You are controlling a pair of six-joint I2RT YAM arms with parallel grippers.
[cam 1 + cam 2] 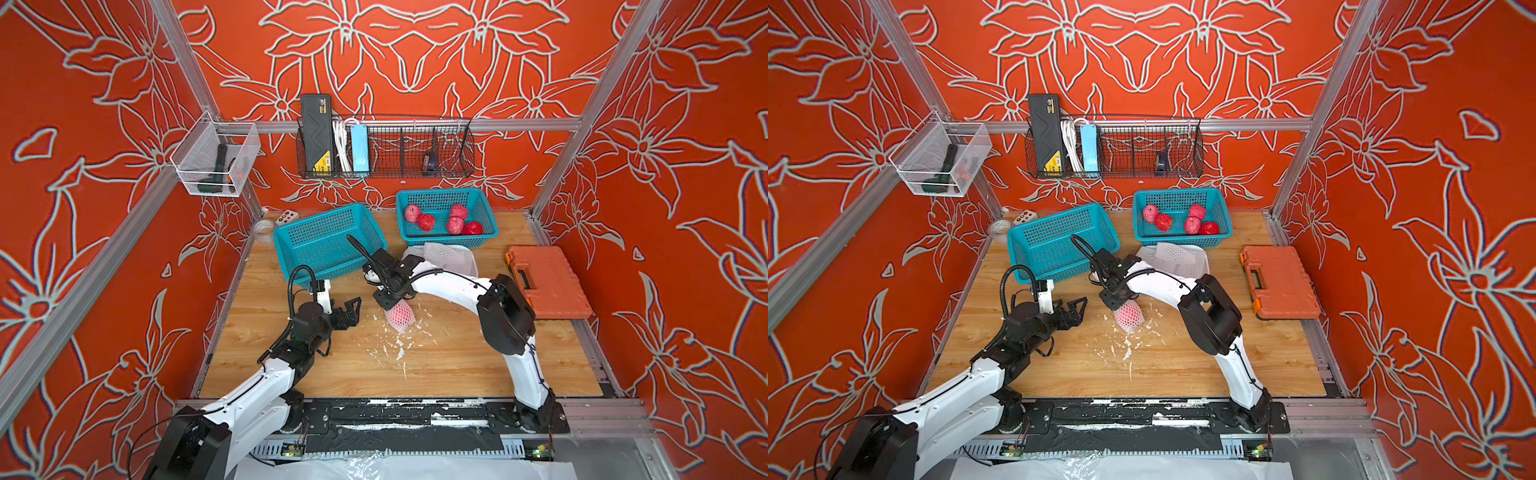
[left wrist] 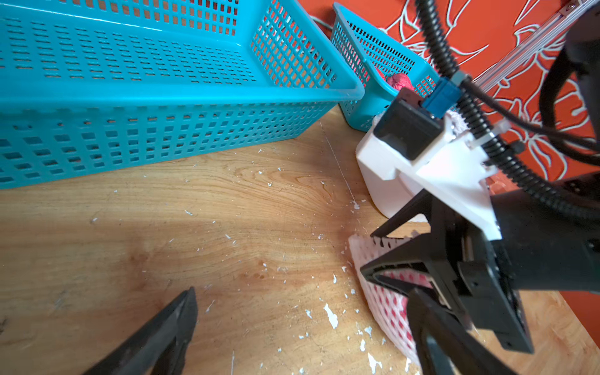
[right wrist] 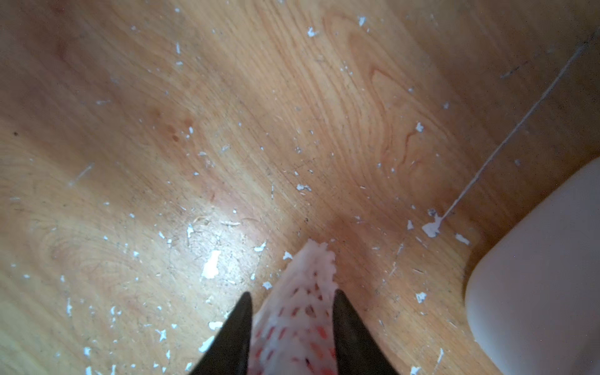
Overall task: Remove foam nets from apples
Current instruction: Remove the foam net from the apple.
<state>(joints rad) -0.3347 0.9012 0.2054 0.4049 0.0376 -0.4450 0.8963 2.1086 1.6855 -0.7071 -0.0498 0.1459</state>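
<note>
An apple in a white foam net (image 1: 401, 319) (image 1: 1131, 317) lies on the wooden table near its middle. My right gripper (image 1: 390, 306) (image 3: 292, 302) comes down on it from above, and its two black fingers press the net's upper end (image 3: 308, 282) from both sides. Red skin shows through the mesh. My left gripper (image 1: 352, 308) (image 2: 305, 324) is open just to the left of the apple, holding nothing. Several more apples (image 1: 440, 218), most in nets and two bare red (image 1: 473, 227), sit in the far teal basket (image 1: 449, 192).
An empty teal basket (image 1: 324, 237) stands at the back left, close behind my left arm. A white tray with loose nets (image 1: 451, 255) lies behind my right wrist. An orange tool case (image 1: 548, 282) is at the right edge. White foam scraps (image 1: 399, 353) litter the table.
</note>
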